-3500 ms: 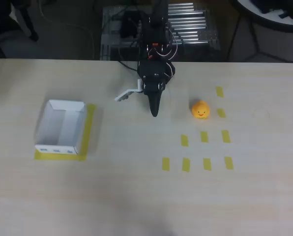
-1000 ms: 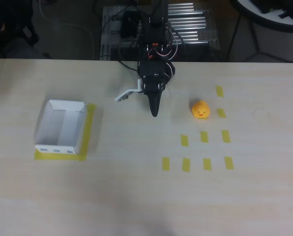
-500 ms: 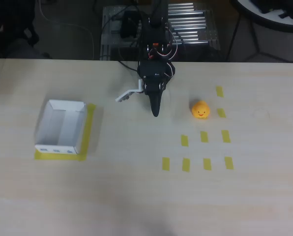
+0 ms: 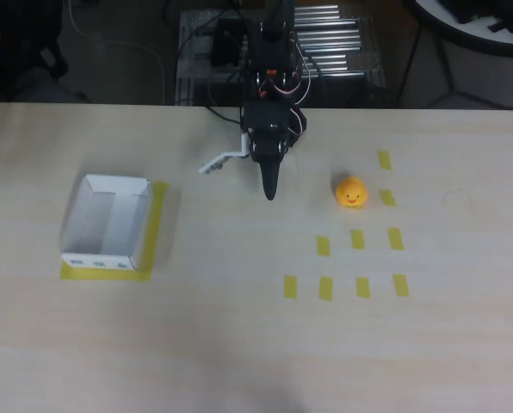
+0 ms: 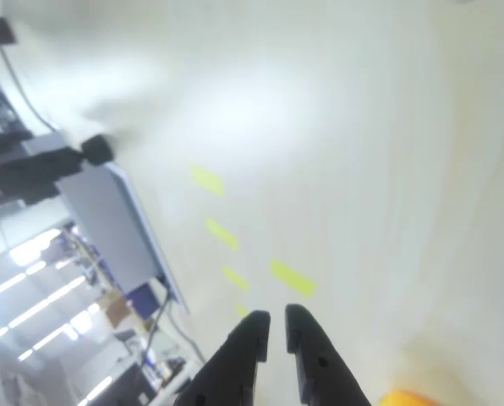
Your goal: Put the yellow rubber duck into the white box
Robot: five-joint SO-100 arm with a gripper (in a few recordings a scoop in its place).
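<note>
We see the claw [image 4: 270, 191] in the overhead view near the middle of the surface's [image 4: 239, 344] far edge, pointing toward the near edge, empty. A white flat plate [image 4: 222, 161] sticks out from the arm toward the left of that picture. In the wrist view the two dark fingers [image 5: 245, 347] sit side by side with just a thin gap between the tips, so we call the claw closed on nothing [image 5: 273, 326].

The yellow rubber duck [image 4: 351, 192] sits on the bare surface to the right of the claw in the overhead view, apart from it, not touched. It is upright with the beak facing the near edge. In the wrist view an orange-yellow blob [image 5: 413, 397] at the bottom edge is probably the duck; too blurred to be sure.

The white box [image 4: 107, 224] stands toward the left edge of the surface, well apart from claw and duck, nothing inside. It rests on a yellow tape patch [image 4: 156, 225] that shows along its right and near sides. Small bluish marks run along its near outer wall.

Small yellow tape rectangles [image 4: 358, 239] lie in rows on the right half of the surface, near and beyond the duck; one is just beside the duck's right side. In the wrist view several tape strips [image 5: 292, 277] show, blurred.
</note>
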